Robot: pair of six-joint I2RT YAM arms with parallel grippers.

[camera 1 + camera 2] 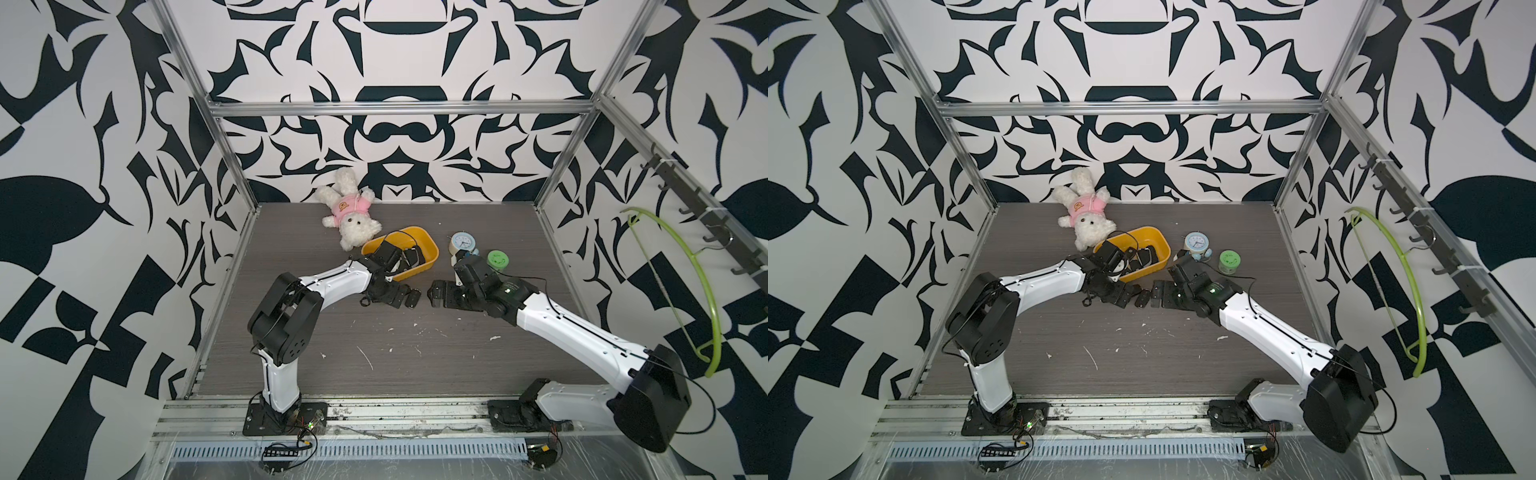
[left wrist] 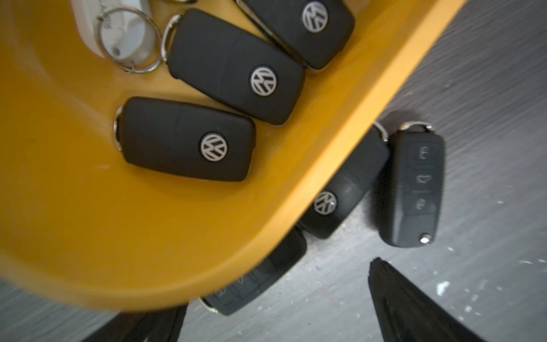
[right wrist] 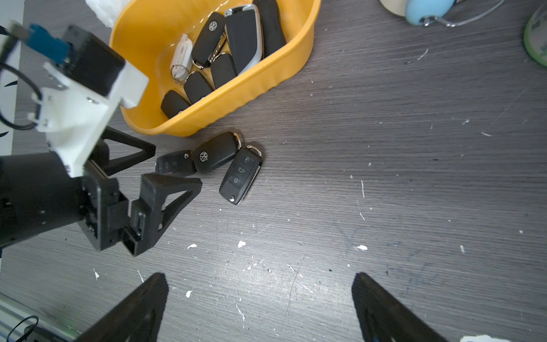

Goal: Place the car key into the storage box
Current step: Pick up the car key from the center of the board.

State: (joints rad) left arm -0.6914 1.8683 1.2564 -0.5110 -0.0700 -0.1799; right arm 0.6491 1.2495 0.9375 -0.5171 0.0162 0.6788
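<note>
The left tool (image 3: 178,166) and right tool (image 3: 259,276) gape wide.

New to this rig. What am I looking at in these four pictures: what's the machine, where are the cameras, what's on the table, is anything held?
Two white robot arms stand at the near edge of a table. Two pictures look down on the whole scene from above; the other two come from a camera on each arm's wrist. On the table sit a yellow storage box with several car keys inside, three loose keys beside it, a plush toy, an alarm clock and a green jar. The left hand and right hand are both open and hold nothing.
</note>
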